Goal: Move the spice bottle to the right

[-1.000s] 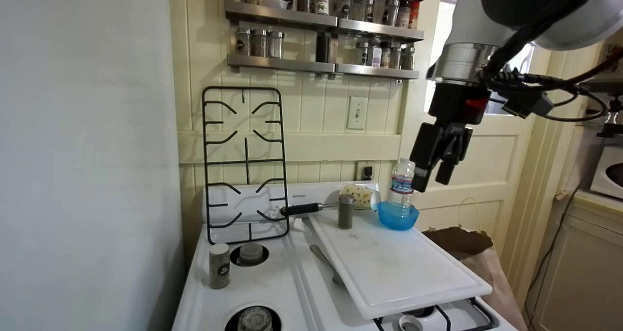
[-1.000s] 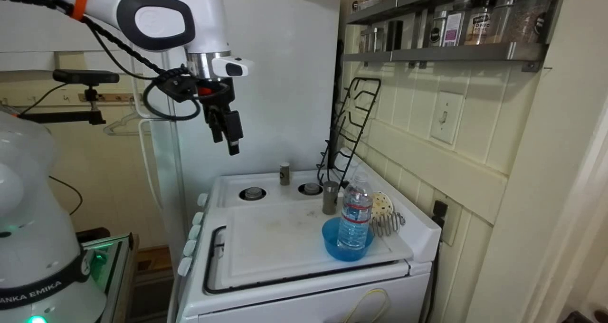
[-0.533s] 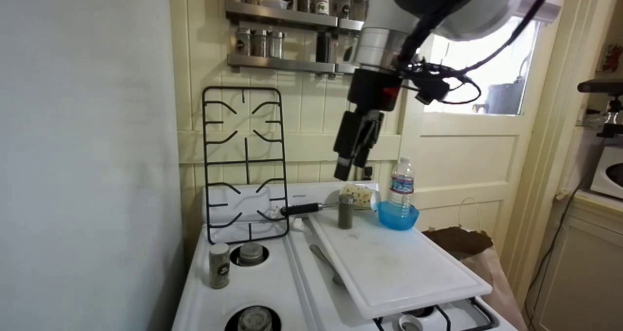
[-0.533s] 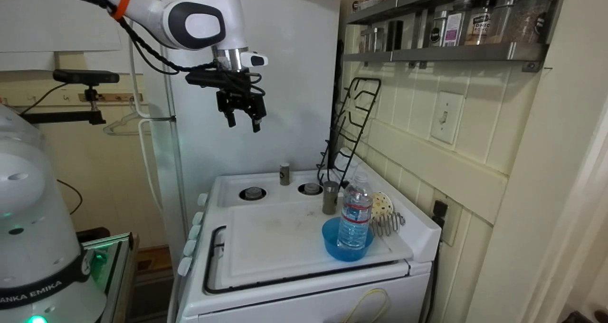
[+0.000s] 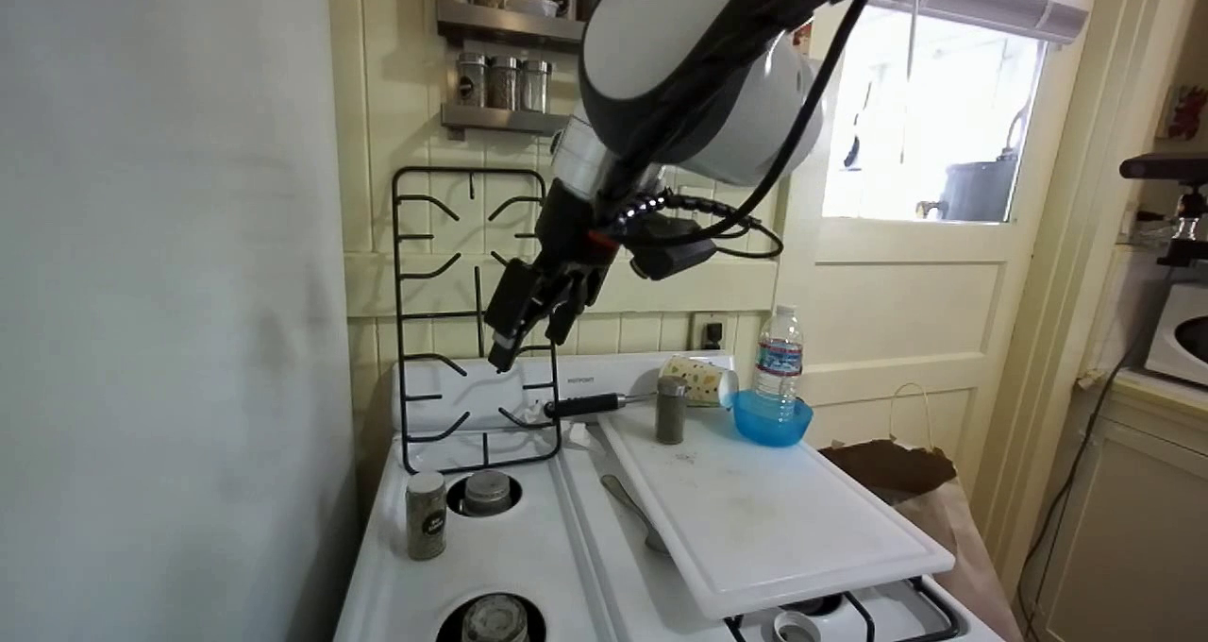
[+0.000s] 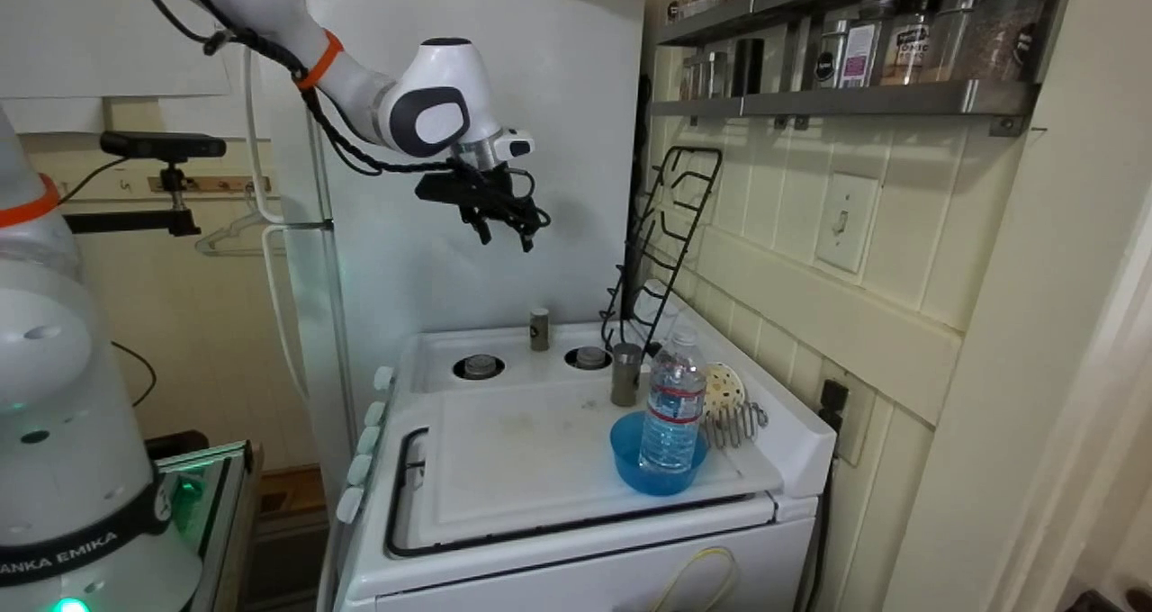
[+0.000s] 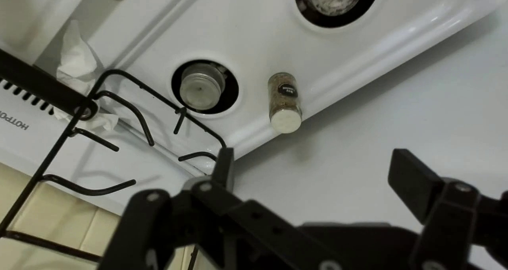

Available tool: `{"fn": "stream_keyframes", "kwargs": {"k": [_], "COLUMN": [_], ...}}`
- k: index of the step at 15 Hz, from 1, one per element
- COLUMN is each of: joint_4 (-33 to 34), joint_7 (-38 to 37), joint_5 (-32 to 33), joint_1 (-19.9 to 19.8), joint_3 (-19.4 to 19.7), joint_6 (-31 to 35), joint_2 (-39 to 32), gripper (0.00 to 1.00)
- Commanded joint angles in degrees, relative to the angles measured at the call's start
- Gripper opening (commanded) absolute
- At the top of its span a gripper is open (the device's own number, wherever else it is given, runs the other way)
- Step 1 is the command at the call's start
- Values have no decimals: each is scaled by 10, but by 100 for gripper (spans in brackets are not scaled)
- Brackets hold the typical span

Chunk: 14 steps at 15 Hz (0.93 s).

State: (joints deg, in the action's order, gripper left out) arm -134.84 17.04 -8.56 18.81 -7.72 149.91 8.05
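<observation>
The spice bottle, a small greyish jar with a pale cap and dark round label, stands upright on the stove top in both exterior views (image 5: 426,516) (image 6: 539,330). It also shows in the wrist view (image 7: 285,103), near the stove's edge, above the span between the fingers. My gripper (image 5: 530,347) is open and empty, with the fingers wide apart in the wrist view (image 7: 313,159). It hangs tilted in the air well above the stove, higher than the bottle, also in an exterior view (image 6: 506,241).
A taller greyish jar (image 5: 671,411) and a blue bowl (image 5: 772,419) with a clear bottle (image 5: 780,363) stand on the white board (image 5: 764,519). A black grate (image 5: 477,316) leans on the wall. The fridge side (image 6: 504,144) rises beside the stove. Burner holes hold round burner heads.
The arm has swung across toward the fridge side of the stove, above the spice bottle's end. The gripper has turned and tilted. The bottle and other things have not moved.
</observation>
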Motion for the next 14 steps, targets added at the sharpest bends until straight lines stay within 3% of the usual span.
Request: {"fn": "stream_keyframes", "kwargs": {"k": [1,4,6,10,12,14], "joint_4": [9,24,16,11,4,8], "joint_7": [0,-1,21,-33,-87,-155], "joint_5": [-5,-9,-49,-15,59,145], "joint_1": [-13,-16,-11,-10,-18,4], "joint_3": [-14,-16,-20,-49,-52,-17], "joint_6": [10,15,55,171,204,209], "joint_2": [-17,-39,-48,-104,-126,-147], "gripper": [100,100,100,100,100,100]}}
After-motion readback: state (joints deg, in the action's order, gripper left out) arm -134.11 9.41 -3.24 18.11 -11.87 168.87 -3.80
